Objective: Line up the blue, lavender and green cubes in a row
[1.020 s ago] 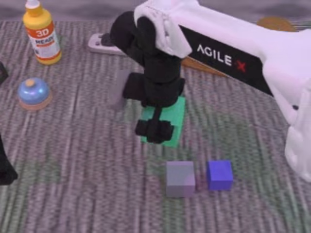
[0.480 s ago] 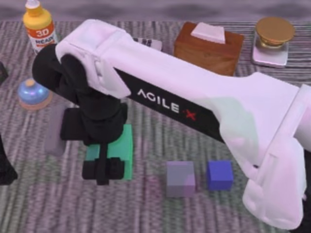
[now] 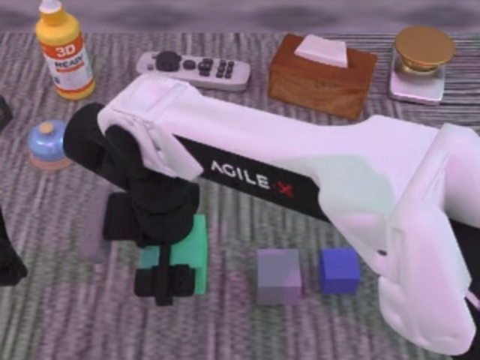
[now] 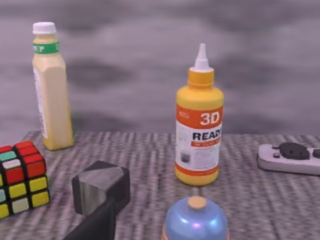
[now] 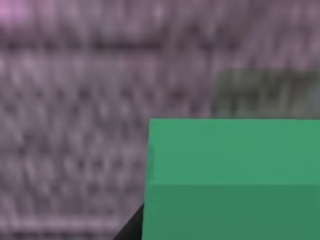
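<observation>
My right arm reaches across the table to the left half, and my right gripper (image 3: pixel 163 283) is shut on the mint green cube (image 3: pixel 198 251), the largest of the three. That cube fills the lower part of the right wrist view (image 5: pixel 232 175), with a dark finger beside it. The pale lavender cube (image 3: pixel 279 276) and the small blue cube (image 3: pixel 339 270) sit side by side on the mat, to the right of the green one and a short gap away. My left arm (image 3: pixel 7 264) stays parked at the table's left edge.
A yellow bottle (image 3: pixel 64 52), a blue bell (image 3: pixel 49 142), a remote (image 3: pixel 196 69), a wooden tissue box (image 3: pixel 322 73) and a gold-topped stand (image 3: pixel 423 61) line the back. The left wrist view also shows a cream bottle (image 4: pixel 51 90) and a colour puzzle cube (image 4: pixel 20 177).
My right gripper carried the green cube from the table's middle to the left, then slightly nearer the front edge. The lavender and blue cubes have not moved.
</observation>
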Controlling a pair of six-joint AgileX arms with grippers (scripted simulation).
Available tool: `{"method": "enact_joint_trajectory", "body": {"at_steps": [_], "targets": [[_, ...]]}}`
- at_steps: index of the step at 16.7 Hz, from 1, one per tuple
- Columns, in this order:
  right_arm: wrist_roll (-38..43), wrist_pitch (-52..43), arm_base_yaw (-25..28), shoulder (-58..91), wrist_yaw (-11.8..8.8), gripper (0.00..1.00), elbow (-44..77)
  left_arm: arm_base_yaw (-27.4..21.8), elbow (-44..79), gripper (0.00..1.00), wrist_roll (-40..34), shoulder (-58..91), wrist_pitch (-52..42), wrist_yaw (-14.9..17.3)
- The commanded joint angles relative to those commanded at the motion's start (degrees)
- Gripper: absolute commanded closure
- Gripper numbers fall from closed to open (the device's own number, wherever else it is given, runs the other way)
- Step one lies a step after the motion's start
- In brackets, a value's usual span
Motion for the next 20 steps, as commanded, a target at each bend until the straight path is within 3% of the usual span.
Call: {"method": "enact_joint_trajectory", "body": {"at_steps": [3,8,20], "targets": [[-0.02,5.62,0.09,-0.38,0.06,1.00,-5.92,0.00,0.00,0.00,0.00,0.00,0.00,0.00],[-0.03,6.57,0.12,-0.40,0.09,1.00,-6.86,0.00,0.00,0.00,0.00,0.00,0.00,0.00],[-0.03,6.57,0.12,-0.40,0.09,0.10,-6.86,0.00,0.00,0.00,0.00,0.00,0.00,0.00]]}}
